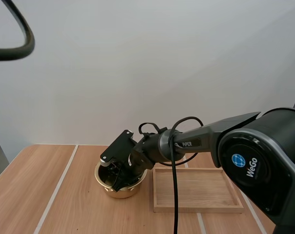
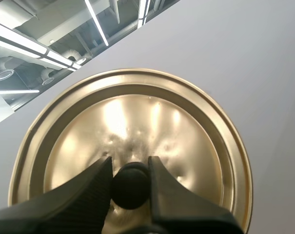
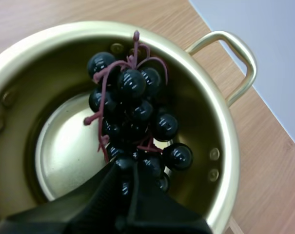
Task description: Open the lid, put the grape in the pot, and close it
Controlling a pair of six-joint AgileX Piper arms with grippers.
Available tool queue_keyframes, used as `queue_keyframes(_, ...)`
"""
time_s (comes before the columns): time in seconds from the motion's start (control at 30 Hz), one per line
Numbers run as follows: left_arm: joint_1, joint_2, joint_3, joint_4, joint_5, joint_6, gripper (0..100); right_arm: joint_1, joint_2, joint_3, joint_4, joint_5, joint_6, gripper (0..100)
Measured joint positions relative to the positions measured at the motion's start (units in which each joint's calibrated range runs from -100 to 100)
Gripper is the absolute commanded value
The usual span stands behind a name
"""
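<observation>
My right gripper point(image 1: 116, 173) reaches down into the open gold pot point(image 1: 123, 191) on the wooden table. Seen from the right wrist, a bunch of dark grapes point(image 3: 132, 117) with a reddish stem hangs inside the pot point(image 3: 220, 146), above its shiny bottom. The right gripper point(image 3: 130, 171) is shut on the bunch's near end. In the left wrist view my left gripper point(image 2: 130, 181) is shut on the black knob point(image 2: 131, 187) of the gold lid point(image 2: 137, 122). The lid is held up in the air, away from the pot, its top face toward the camera.
A shallow wooden tray point(image 1: 196, 207) lies just right of the pot, with nothing in it. The pot has a loop handle point(image 3: 237, 53) on its side. Bare tabletop point(image 1: 49, 195) stretches to the left of the pot.
</observation>
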Motion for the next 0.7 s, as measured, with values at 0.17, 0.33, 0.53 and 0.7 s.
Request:
queue_keyframes(0.17,0.0,0.0,0.0,0.0,0.0,0.0,0,-0.17,-2.77,-0.15,0.48,-3.77,0.99,2)
queue_keyframes(0.33,0.0,0.0,0.0,0.0,0.0,0.0,0,-0.41,-6.64,-0.56,0.86,-5.84,1.18,2)
queue_keyframes(0.53,0.0,0.0,0.0,0.1,0.0,-0.39,0,-0.48,-5.49,-0.57,0.86,-8.87,1.28,2)
queue_keyframes(0.7,0.0,0.0,0.0,0.23,0.0,-1.11,0,-0.48,-2.09,-0.57,-0.33,-10.12,1.38,2)
